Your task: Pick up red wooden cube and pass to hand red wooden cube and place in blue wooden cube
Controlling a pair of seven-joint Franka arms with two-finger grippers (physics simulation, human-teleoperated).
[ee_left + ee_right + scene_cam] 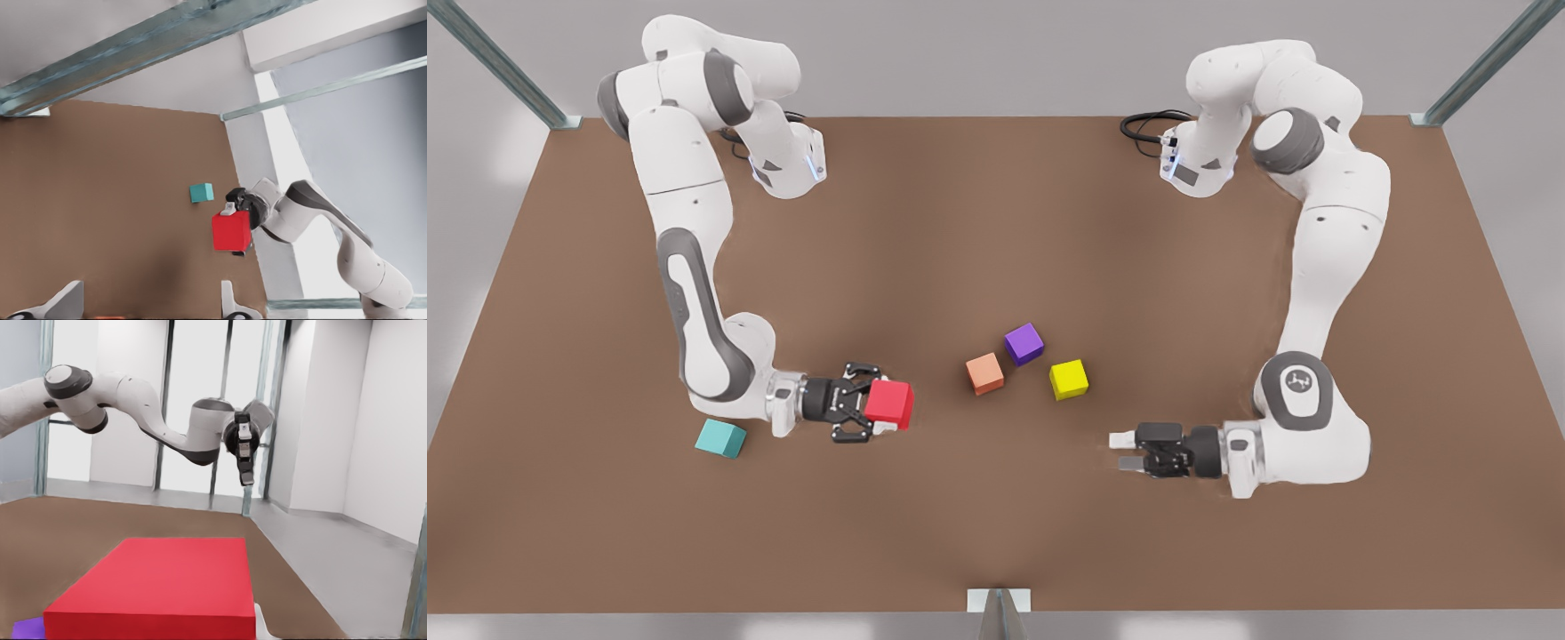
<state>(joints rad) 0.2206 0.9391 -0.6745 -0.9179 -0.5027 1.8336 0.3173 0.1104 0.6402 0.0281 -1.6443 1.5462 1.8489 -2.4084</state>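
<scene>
Holding red wooden cube [889, 404] clamped in right gripper [869, 414], well above table [996, 533] | left gripper [1126, 451] spread, empty, waiting well apart | handover apparently done | next: carry to blue wooden cube [721, 438] nearby and set down.

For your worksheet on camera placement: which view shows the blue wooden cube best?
The front view: the blue wooden cube rests on the table, several faces visible, behind the right gripper holding the red wooden cube. The left wrist view shows it farther off.
</scene>
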